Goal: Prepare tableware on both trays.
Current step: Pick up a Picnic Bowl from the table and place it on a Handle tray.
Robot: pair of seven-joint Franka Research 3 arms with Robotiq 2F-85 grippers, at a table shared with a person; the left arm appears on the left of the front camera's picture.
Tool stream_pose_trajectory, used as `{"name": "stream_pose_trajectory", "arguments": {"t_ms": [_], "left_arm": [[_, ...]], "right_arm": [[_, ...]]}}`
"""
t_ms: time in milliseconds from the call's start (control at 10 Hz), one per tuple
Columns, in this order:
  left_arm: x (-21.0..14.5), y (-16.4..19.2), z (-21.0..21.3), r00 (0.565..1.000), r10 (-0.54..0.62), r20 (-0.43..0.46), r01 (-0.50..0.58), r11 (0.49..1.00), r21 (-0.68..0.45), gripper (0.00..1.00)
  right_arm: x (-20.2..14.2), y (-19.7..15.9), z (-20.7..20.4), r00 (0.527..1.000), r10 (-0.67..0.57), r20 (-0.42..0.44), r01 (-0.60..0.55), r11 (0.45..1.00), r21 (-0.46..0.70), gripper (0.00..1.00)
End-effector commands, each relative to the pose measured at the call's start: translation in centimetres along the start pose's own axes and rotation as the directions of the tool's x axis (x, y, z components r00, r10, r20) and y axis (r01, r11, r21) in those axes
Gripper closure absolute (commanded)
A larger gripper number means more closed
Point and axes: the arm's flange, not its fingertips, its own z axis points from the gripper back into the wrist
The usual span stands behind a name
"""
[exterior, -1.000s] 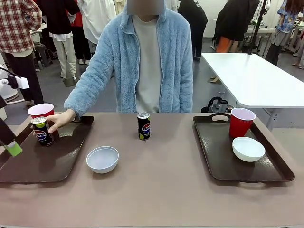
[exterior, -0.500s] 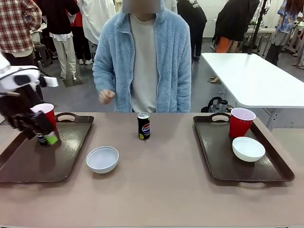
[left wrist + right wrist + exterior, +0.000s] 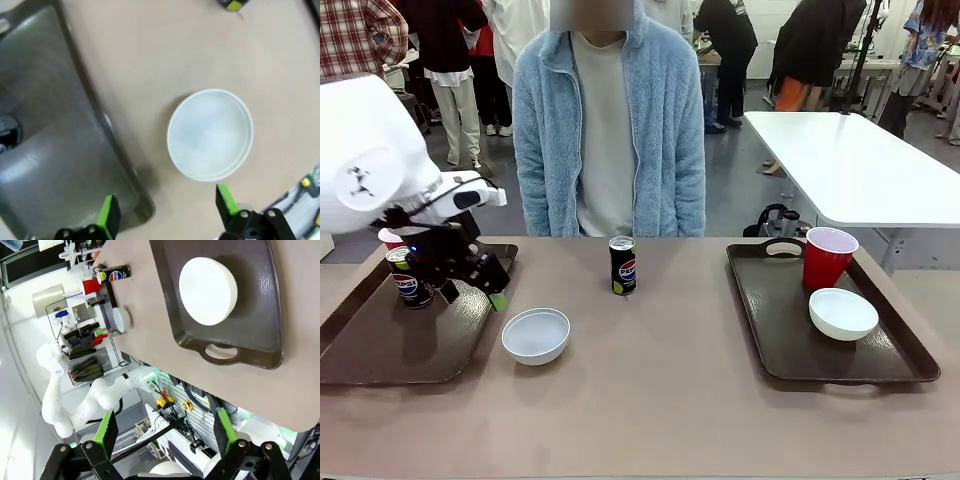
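Brown table [image 3: 660, 400]: person [image 3: 605, 130] has pulled back, leaving one can [image 3: 408, 277] on left tray [image 3: 380, 350] w/ red cup [image 3: 390, 239]. Left gripper [image 3: 167, 204] has swung in over tray's inner rim, fingers wide, empty, bowl [image 3: 535, 335] just ahead on bare table. Prob. bowl goes in next; 2nd can [image 3: 622, 265] waits mid-table. Right gripper [image 3: 165, 427] wide, empty, off to the side of right tray [image 3: 260, 315].

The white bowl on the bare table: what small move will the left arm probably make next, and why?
Probably slide the open left gripper over the bowl and lower onto its rim. It hangs above the left tray edge, just short of the bowl, and that tray holds a cup and can but no bowl.
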Motion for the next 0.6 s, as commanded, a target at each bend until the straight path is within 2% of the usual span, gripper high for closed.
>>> {"name": "stream_pose_trajectory", "arguments": {"t_ms": [0,300,400,500], "left_arm": [[-1.0,0.1,0.9,1.000,0.004,0.020,-0.004,1.000,-0.007,0.00],[0.0,0.0,-0.3,1.000,-0.001,0.000,0.001,1.000,0.000,0.00],[0.8,-0.6,-1.6,1.000,0.016,0.024,-0.016,1.000,0.007,0.00],[1.4,-1.4,-2.4,0.999,0.027,0.029,-0.028,0.999,0.027,0.00]], "right_arm": [[-0.1,-0.1,-0.1,1.000,0.002,0.008,-0.002,1.000,0.007,0.00],[0.0,0.0,0.0,1.000,0.000,0.000,0.000,1.000,0.000,0.00],[-0.1,-0.2,1.2,0.997,0.020,0.072,-0.022,1.000,0.020,0.00],[-0.5,-0.6,1.2,0.994,0.023,0.105,-0.030,0.998,0.062,0.00]]}}
